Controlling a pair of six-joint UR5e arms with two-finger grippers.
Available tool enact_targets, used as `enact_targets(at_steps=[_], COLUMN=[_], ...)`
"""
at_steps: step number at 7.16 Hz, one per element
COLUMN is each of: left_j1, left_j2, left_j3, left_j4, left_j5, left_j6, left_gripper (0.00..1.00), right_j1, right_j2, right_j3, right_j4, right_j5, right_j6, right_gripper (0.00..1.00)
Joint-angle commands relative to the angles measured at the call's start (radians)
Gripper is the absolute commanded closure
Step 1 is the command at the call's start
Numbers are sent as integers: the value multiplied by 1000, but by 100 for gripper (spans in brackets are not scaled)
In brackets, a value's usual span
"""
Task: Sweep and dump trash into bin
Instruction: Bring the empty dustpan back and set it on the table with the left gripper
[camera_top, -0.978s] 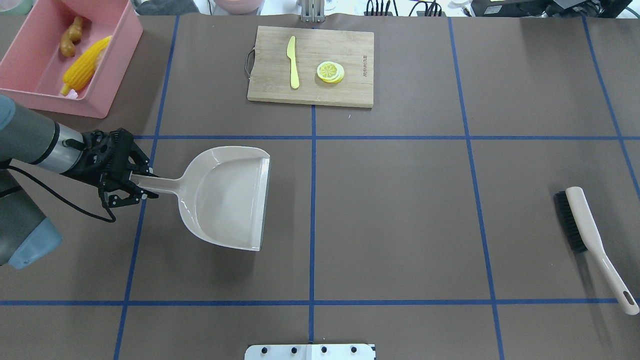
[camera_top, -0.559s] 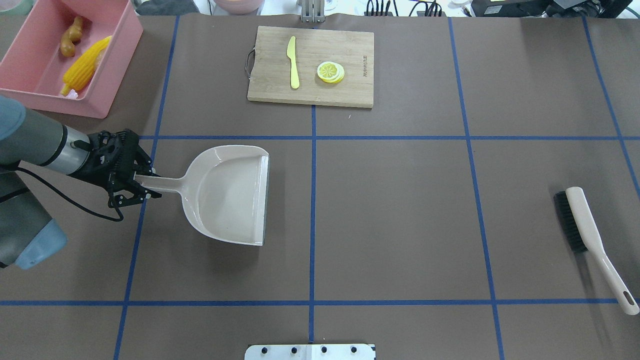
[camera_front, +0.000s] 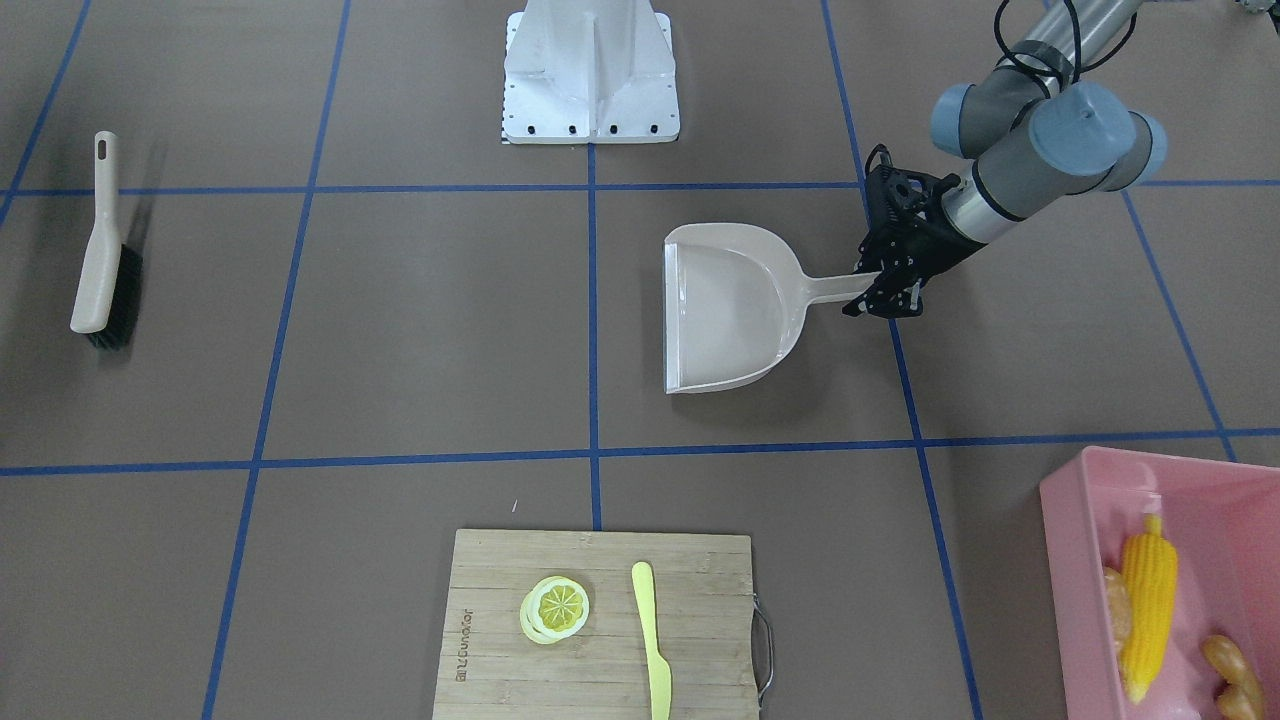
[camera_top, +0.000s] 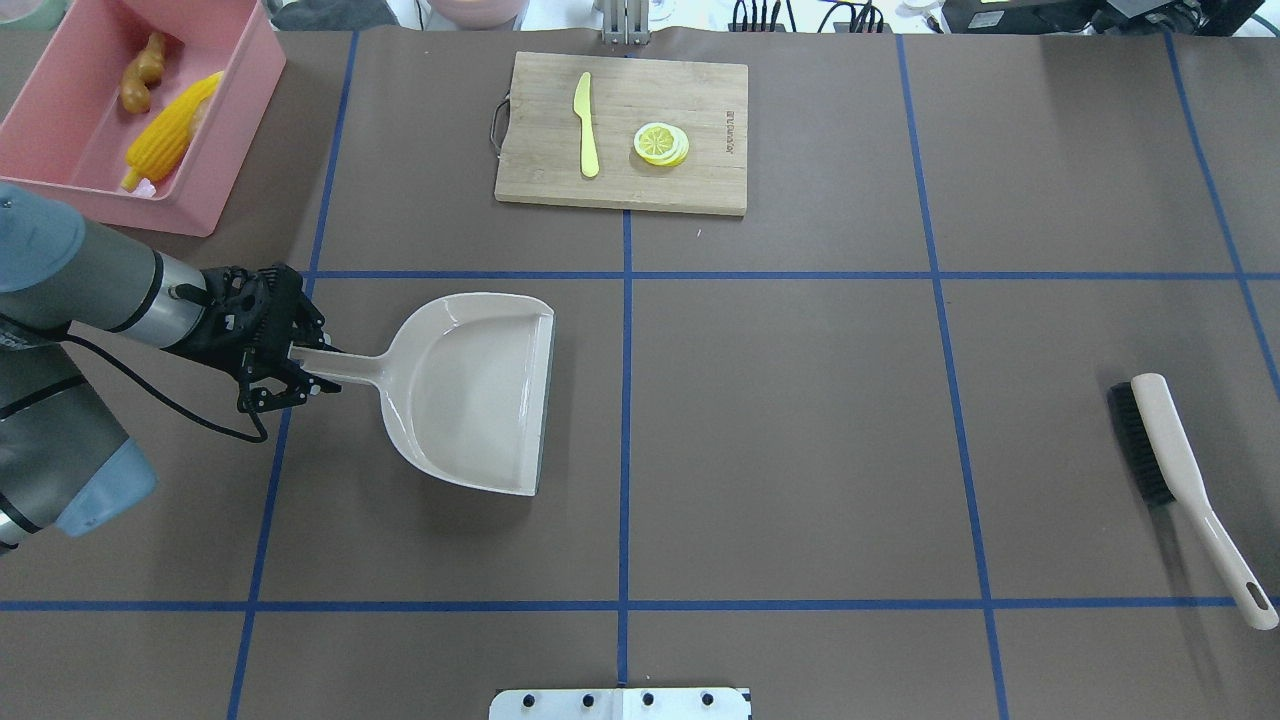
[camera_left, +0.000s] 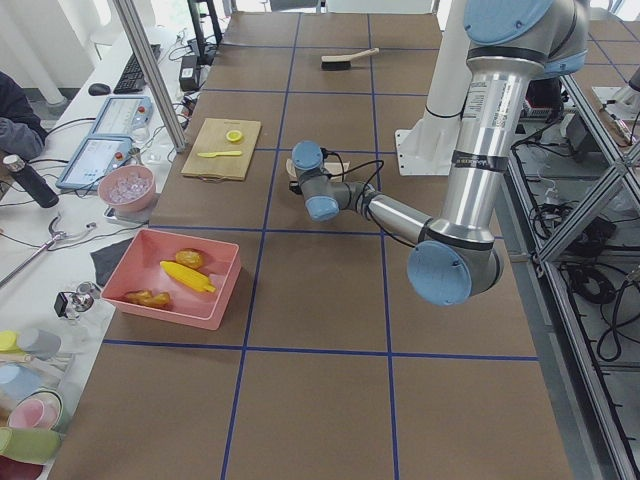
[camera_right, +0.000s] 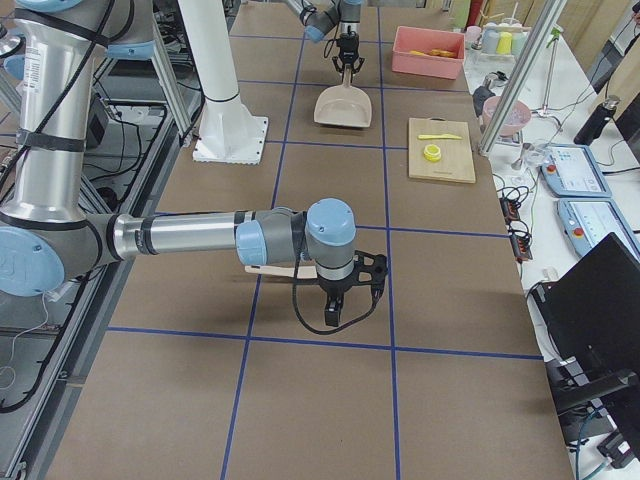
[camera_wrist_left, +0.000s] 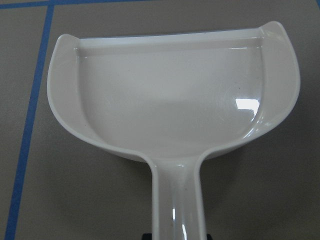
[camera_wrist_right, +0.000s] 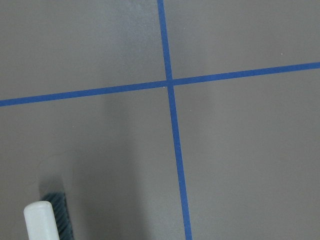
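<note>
Desk: a brown mat (camera_top: 800, 420) marked into squares by blue tape.
Left fingers (camera_top: 280, 390): closed on the end of the dustpan's handle, one on each side of it.
Dustpan (camera_top: 470, 395): one, glossy beige-grey. Its lip points away from the arm toward the desk's middle. Whether it rests on the desk or hangs just above it I cannot tell.
Right fingers (camera_right: 330, 312): seen only from the side, well above the desk just beside the brush. They are fully open.
Trash: three pieces, all lying inside the bin. They are a long yellow corn cob (camera_top: 170, 135), a knobbly tan ginger root (camera_top: 143, 72) and a brown potato-like lump (camera_front: 1113, 603) touching the cob.
Bin (camera_top: 120, 208): one pink smooth-walled tub at the desk's far left corner, beyond the left arm.
Brush (camera_top: 1165, 440): one, beige with black bristles, lying at the right side.
Cutting board (camera_top: 690, 185): one, wooden, at the far middle. It carries one pale yellow knife (camera_top: 586, 125) and one lemon slice (camera_top: 661, 143), lying apart.
</note>
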Motion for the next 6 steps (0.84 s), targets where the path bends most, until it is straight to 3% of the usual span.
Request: enact_targets(at_steps=[1, 6], left_j1=[9, 14], left_j2=[-2, -2], left_j3=[1, -2], left_j4=[9, 12], left_j5=[11, 28], left_j6=[15, 7], left_gripper=[88, 76], right_j1=[-2, -22], right_j2=[36, 52], right_j3=[0, -49], right_j4=[-8, -5], right_j5=[8, 5], right_j6=[15, 1], right_gripper=[0, 0])
